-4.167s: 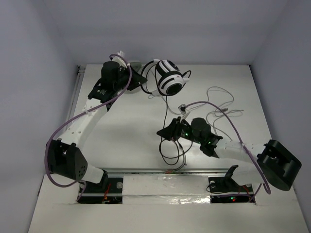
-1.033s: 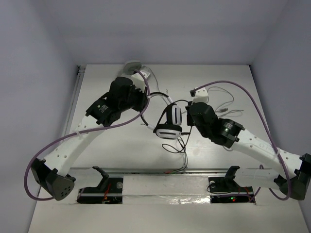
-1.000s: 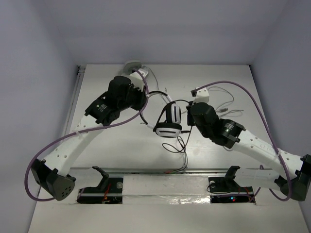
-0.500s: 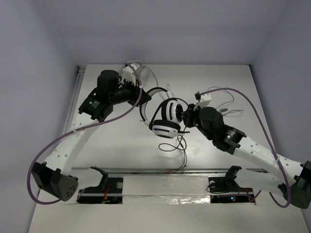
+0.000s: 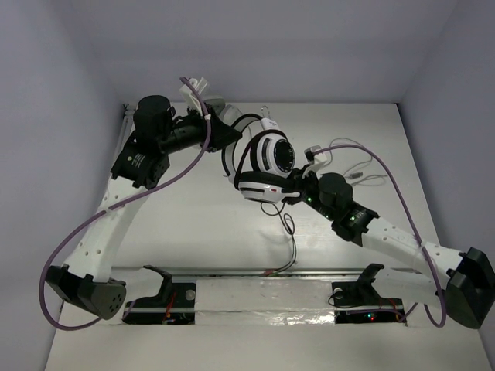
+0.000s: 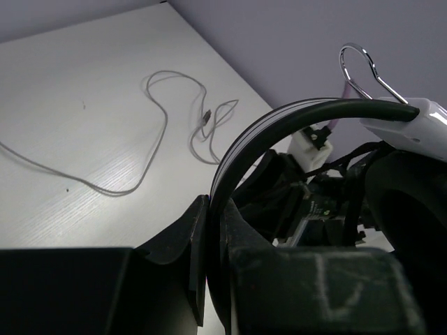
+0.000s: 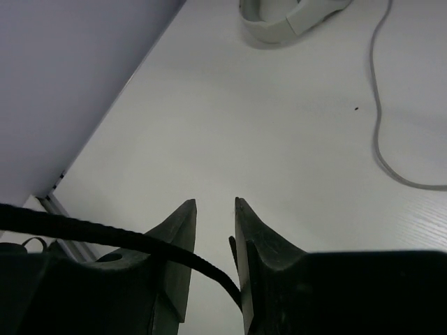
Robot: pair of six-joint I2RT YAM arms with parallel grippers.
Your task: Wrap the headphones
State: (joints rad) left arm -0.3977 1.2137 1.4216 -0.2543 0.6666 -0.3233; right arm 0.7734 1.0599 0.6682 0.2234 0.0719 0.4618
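The headphones [image 5: 271, 157] hang in the air above the table's middle, white earcups with black pads. My left gripper [image 5: 232, 139] is shut on their black-and-white headband [image 6: 279, 122], which is pinched between its jaws [image 6: 216, 209]. The thin black cable [image 5: 294, 247] drops from the earcups to the table front. My right gripper [image 5: 294, 192] sits just right of and below the lower earcup. In the right wrist view its jaws [image 7: 215, 202] stand a narrow gap apart, and the black cable [image 7: 105, 236] runs across the left finger into that gap, against the right finger.
A pale grey-white headset [image 7: 293, 17] lies at the table's back left, also behind my left gripper [image 5: 214, 104]. Its light grey cable [image 5: 357, 166] loops over the right side [image 6: 160, 132]. A metal rail [image 5: 232, 272] runs along the front edge.
My left gripper has lifted the headphones up and back. My right gripper has moved right and back, to just beside the lower earcup. The cable's loop on the table is smaller.
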